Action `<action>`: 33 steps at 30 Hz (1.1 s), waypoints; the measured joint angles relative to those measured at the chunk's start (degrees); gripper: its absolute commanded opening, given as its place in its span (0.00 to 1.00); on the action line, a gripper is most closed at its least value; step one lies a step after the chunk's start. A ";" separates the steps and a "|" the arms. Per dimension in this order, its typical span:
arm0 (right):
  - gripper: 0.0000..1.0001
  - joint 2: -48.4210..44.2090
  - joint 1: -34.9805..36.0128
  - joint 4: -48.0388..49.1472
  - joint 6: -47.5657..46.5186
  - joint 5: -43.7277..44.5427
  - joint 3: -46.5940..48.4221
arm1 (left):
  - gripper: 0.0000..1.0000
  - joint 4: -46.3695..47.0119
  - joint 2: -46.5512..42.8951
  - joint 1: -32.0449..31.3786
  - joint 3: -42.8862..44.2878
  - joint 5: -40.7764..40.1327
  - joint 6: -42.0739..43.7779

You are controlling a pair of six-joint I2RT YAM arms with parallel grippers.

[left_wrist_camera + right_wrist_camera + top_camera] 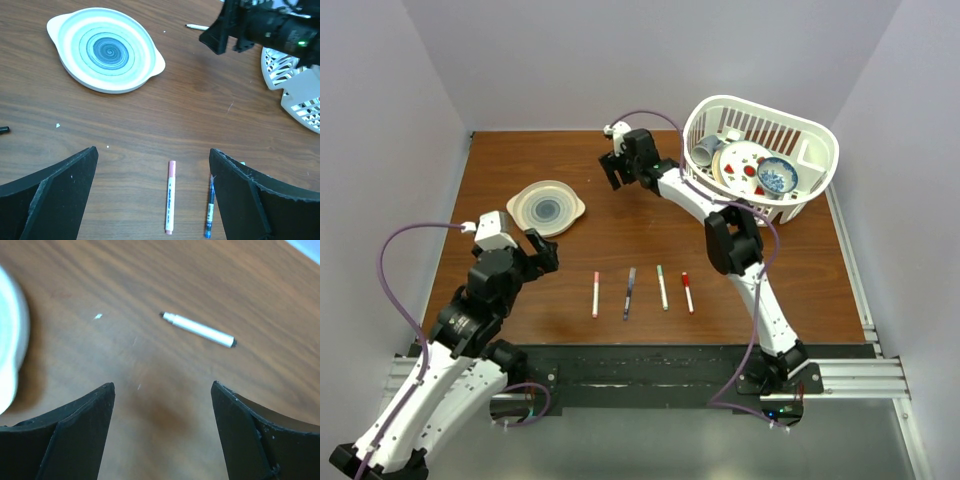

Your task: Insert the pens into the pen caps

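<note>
Four pens lie side by side at the table's front middle: a white one with a pink end (596, 294), a dark blue one (629, 292), a white one with a green end (662, 287) and a white one with a red end (687, 292). My left gripper (540, 252) is open and empty, left of the row. In its wrist view the pink pen (170, 197) and the blue pen (209, 212) lie between the open jaws (152, 155). My right gripper (616, 172) is open and empty at the far middle. A bare white pen (197, 329) lies just beyond it (162, 387). A loose black cap is visible.
A round plate with blue rings (546, 208) sits at the left. A white basket (817, 140) with dishes stands at the far right. The loose black cap (4, 129) lies at the left edge of the left wrist view.
</note>
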 measured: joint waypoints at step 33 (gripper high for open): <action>0.79 -73.53 -2.84 7.80 17.14 -17.73 -57.37 | 0.75 28.13 80.13 15.12 56.83 38.18 20.11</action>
